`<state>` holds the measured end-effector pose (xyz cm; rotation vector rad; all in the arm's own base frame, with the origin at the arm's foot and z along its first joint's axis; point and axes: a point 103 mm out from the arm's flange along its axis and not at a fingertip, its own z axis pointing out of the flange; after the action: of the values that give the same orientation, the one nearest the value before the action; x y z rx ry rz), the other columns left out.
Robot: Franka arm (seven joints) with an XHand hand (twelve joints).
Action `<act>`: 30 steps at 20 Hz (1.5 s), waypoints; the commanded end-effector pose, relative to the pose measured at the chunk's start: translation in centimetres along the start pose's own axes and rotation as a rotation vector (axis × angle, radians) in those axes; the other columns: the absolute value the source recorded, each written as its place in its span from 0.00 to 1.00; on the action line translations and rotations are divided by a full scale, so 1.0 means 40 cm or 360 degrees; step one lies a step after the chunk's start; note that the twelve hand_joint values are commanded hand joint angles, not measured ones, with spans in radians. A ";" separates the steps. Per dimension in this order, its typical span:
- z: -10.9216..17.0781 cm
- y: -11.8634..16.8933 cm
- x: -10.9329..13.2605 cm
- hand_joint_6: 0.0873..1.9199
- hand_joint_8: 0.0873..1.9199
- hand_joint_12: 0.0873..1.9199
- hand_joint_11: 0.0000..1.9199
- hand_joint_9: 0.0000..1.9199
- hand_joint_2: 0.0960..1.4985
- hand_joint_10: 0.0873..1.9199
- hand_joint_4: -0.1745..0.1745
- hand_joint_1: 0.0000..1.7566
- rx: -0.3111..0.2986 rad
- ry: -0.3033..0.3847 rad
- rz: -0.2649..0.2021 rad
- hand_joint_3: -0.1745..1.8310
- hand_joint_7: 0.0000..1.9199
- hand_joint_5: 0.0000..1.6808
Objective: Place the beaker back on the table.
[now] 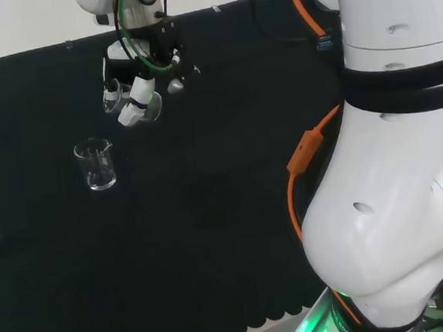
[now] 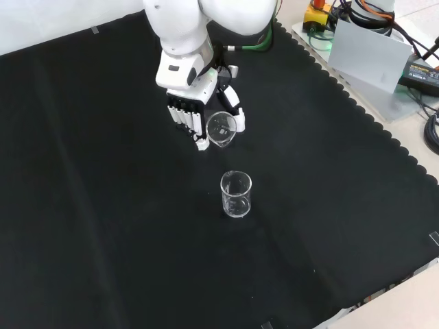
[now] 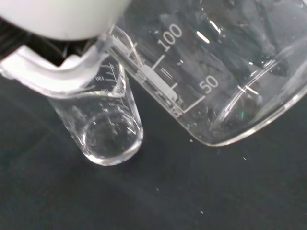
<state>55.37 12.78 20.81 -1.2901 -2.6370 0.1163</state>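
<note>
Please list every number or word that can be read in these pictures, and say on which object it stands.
"100": on the scale of the held beaker, wrist view.
"50": lower on the same scale.
Scale marks on the standing beaker: too small to read.
Nothing else on the bench can be read.

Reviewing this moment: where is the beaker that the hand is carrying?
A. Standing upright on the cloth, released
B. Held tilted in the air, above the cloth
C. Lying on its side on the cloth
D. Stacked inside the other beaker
B. The hand has its fingers curled round the held beaker, tilted and clear of the black cloth, while the second beaker stands upright on the cloth apart from it.
</note>
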 end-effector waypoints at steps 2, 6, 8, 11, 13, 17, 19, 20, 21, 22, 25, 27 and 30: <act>0.044 0.018 -0.037 0.00 0.00 0.34 0.76 0.93 0.34 0.00 0.92 0.67 -0.0204 0.0205 -0.0061 0.42 1.00 0.94; 0.076 0.032 -0.060 0.00 0.00 0.34 0.76 0.93 0.34 0.00 0.92 0.67 -0.0295 0.0325 -0.0065 0.42 1.00 0.94; 0.092 0.036 -0.072 0.00 0.00 0.34 0.76 0.93 0.34 0.00 0.92 0.67 -0.0347 0.0370 -0.0066 0.42 1.00 0.94; 0.112 0.046 -0.087 0.00 0.00 0.34 0.76 0.93 0.34 0.00 0.91 0.67 -0.0388 0.0435 -0.0076 0.42 1.00 0.94; 0.123 0.053 -0.096 0.00 0.00 0.34 0.76 0.93 0.34 0.00 0.91 0.67 -0.0418 0.0487 -0.0082 0.42 1.00 0.94; 0.147 0.088 -0.105 0.00 0.00 0.34 0.75 0.93 0.34 0.00 0.91 0.67 -0.0440 0.0575 -0.0096 0.42 1.00 0.94; 0.162 0.105 -0.113 0.00 0.00 0.34 0.75 0.93 0.34 0.00 0.90 0.67 -0.0435 0.0598 -0.0099 0.42 1.00 0.94; 0.171 0.109 -0.116 0.00 0.00 0.34 0.75 0.93 0.34 0.00 0.90 0.67 -0.0445 0.0624 -0.0100 0.42 1.00 0.94; 0.184 0.110 -0.119 0.00 0.00 0.34 0.75 0.93 0.34 0.00 0.90 0.67 -0.0454 0.0652 -0.0102 0.42 1.00 0.94; 0.198 0.116 -0.119 0.00 0.00 0.34 0.75 0.93 0.34 0.00 0.90 0.67 -0.0457 0.0684 -0.0109 0.42 1.00 0.94; 0.224 0.139 -0.128 0.00 0.00 0.34 0.75 0.93 0.34 0.00 0.89 0.67 -0.0480 0.0747 -0.0118 0.42 0.99 0.94; 0.231 0.152 -0.139 0.00 0.00 0.34 0.75 0.92 0.34 0.00 0.89 0.67 -0.0516 0.0768 -0.0120 0.42 0.99 0.94; 0.235 0.161 -0.144 0.00 0.00 0.34 0.75 0.92 0.34 0.00 0.88 0.67 -0.0554 0.0785 -0.0120 0.42 0.99 0.94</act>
<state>60.89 12.09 10.47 -1.1446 -2.3609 -0.5284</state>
